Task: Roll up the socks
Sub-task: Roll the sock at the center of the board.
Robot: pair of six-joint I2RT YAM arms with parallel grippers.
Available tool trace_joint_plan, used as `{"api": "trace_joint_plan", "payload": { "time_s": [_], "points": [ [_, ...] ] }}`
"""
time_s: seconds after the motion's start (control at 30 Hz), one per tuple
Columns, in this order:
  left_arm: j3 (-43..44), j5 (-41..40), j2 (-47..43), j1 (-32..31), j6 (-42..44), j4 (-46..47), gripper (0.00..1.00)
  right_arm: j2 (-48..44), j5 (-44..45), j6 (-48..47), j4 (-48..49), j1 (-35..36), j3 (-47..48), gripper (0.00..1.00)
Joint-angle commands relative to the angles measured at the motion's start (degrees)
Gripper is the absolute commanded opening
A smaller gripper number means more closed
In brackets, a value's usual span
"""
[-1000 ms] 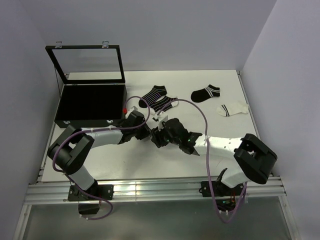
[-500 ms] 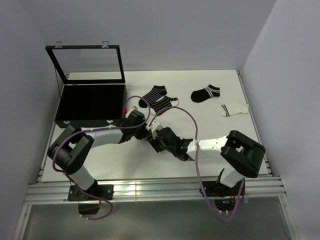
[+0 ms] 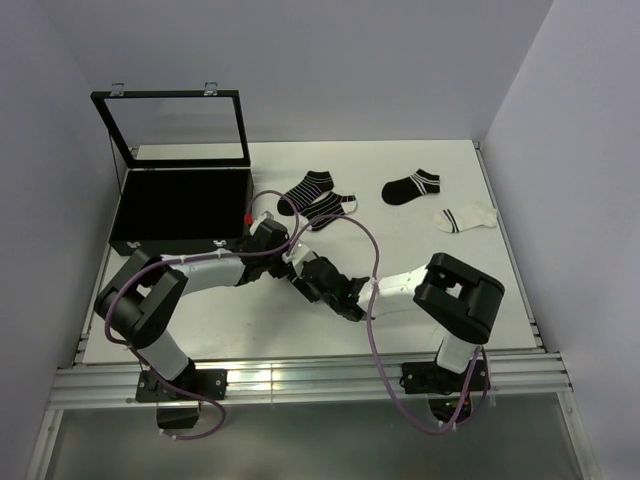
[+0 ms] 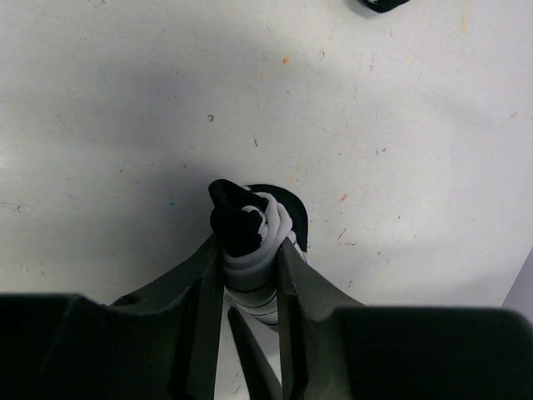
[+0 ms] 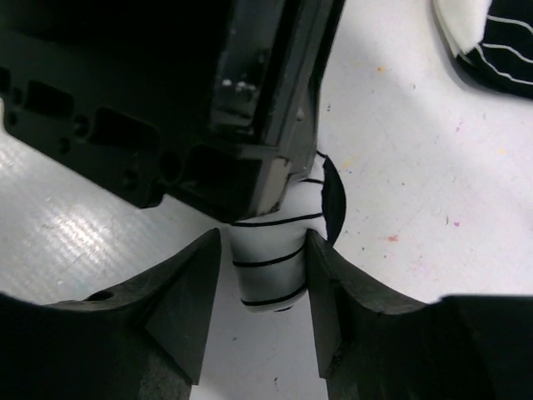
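A rolled sock bundle (image 4: 265,218), white with thin black stripes and a black core, rests on the table. My left gripper (image 4: 249,243) is shut on one end of it. From the opposite side my right gripper (image 5: 262,250) straddles the roll's other end (image 5: 268,275): one finger touches it, and a narrow gap shows at the other. In the top view both grippers (image 3: 298,268) (image 3: 320,282) meet mid-table and hide the bundle. Loose socks lie at the back: two black striped ones (image 3: 318,196), another black one (image 3: 411,186) and a white one (image 3: 465,217).
A black case (image 3: 182,205) with its glass lid (image 3: 175,128) raised stands at the back left. Purple cables loop over both arms near the striped socks. A sock's white and black edge (image 5: 491,33) shows at the top right of the right wrist view.
The right arm has folded in leftward, bringing its gripper up against the left one, and its jaws have narrowed slightly around the roll. The left gripper has kept its hold and stayed put.
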Motion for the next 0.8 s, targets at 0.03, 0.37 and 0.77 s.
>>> {"api": "trace_joint_plan", "payload": {
  "time_s": [0.03,0.37,0.77],
  "points": [
    [-0.3,1.9,1.5,-0.2,2.3,-3.0,0.04,3.2,-0.1,0.5,-0.1,0.3,1.3,0.48],
    [-1.7,-0.1,-2.1,-0.3,1.7,-2.0,0.39,1.4,-11.6,5.6,-7.3,-1.6,2.9,0.00],
    [-11.8,-12.3,-18.0,-0.3,-3.0,3.6,0.77,0.7,-34.4,13.7,-20.2,-11.7,9.6,0.00]
  ]
}}
